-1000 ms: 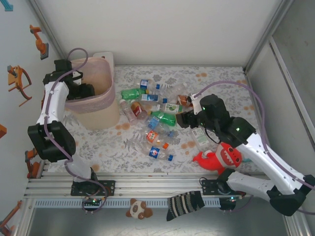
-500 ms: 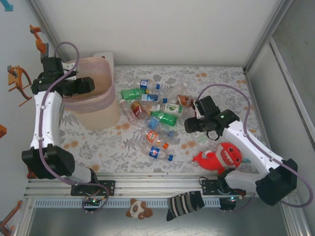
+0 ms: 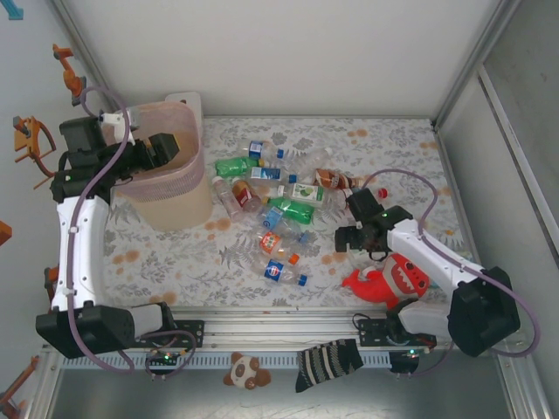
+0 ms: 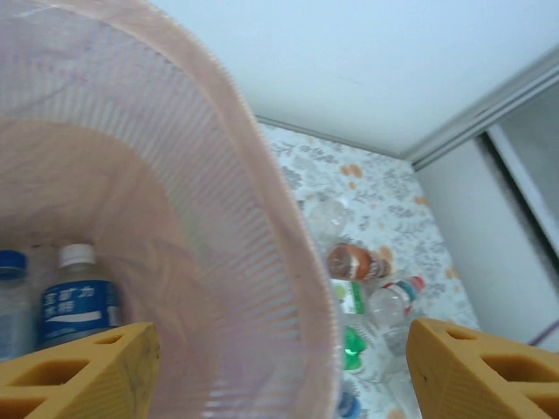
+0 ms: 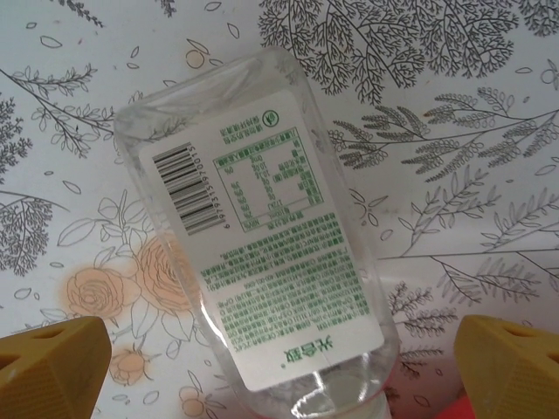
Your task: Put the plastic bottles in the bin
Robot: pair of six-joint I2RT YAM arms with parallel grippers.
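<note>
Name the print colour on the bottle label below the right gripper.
Green on white label; right wrist view.

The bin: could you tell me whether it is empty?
Not empty: the bin holds a blue-labelled, white-capped bottle and a second, blue-capped one beside it.

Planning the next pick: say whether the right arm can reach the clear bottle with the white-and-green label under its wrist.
Probably yes. The right gripper hangs open directly over that clear bottle, fingers to either side, nothing lying on it. The red plush toy sits close but beside it.
</note>
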